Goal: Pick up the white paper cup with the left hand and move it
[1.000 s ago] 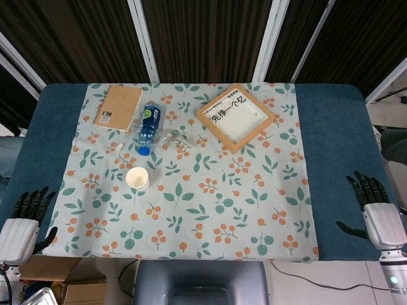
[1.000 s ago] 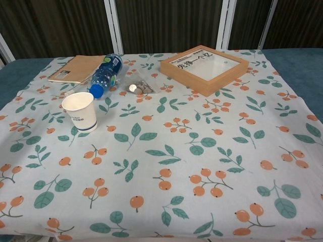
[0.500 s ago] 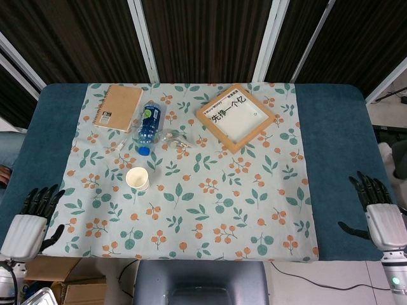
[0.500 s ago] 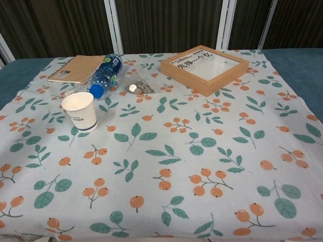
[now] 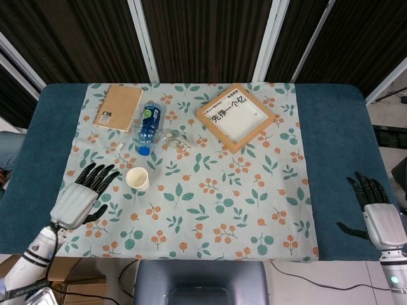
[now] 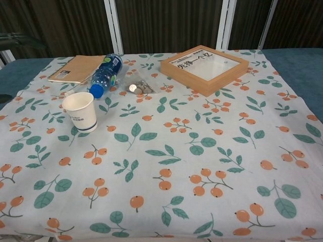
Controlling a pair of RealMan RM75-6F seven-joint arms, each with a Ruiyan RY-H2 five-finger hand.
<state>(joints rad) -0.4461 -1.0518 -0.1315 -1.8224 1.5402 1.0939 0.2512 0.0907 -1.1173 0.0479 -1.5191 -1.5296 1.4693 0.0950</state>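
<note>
Left robot hand [image 5: 81,196] has come in from the surface's edge, fingers apart, near the upright white paper cup [image 5: 137,178]; right robot hand [image 5: 379,213] rests spread, holding nothing.

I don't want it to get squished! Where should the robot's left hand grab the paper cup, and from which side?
Best around the side wall of the white paper cup, near the middle. It stands upright with its mouth open, so the rim would likely crush. Come from its left, where the open left hand already is; the water bottle lies behind it.
</note>
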